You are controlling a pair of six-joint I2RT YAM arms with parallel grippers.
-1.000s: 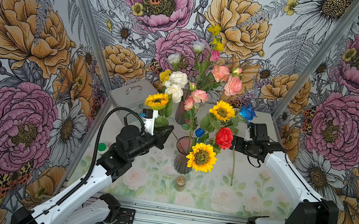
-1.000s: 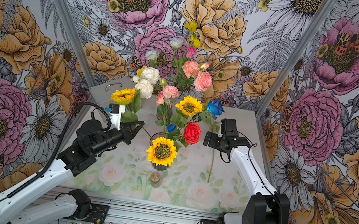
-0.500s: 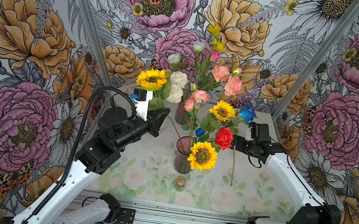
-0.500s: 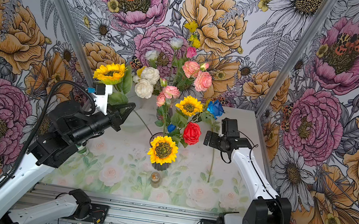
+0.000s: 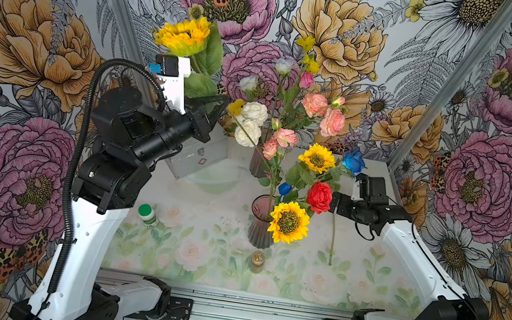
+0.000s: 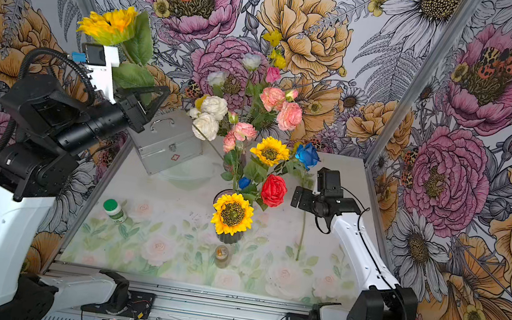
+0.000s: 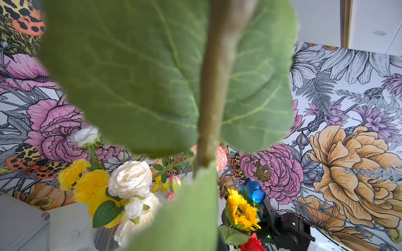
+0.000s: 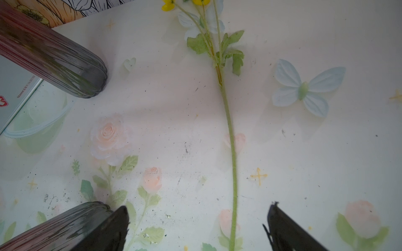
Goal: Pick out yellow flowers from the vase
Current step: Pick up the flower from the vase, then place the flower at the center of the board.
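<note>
Left gripper (image 5: 213, 108) is clamping tight on the stem of a sunflower (image 5: 184, 35), holding it high near the back-left wall (image 5: 58, 45), up and away from the vases, its leaf filling the left wrist view. Right gripper (image 8: 198, 208) is hovering with jaws wide apart, gripping nothing, over a yellow spray (image 8: 230, 134) lying flat on the bench (image 5: 205, 215). Two more sunflowers (image 5: 289, 222) are standing among the bouquet at the front vase (image 5: 258, 228), the lower one hanging just beside a red rose (image 5: 320, 196).
</note>
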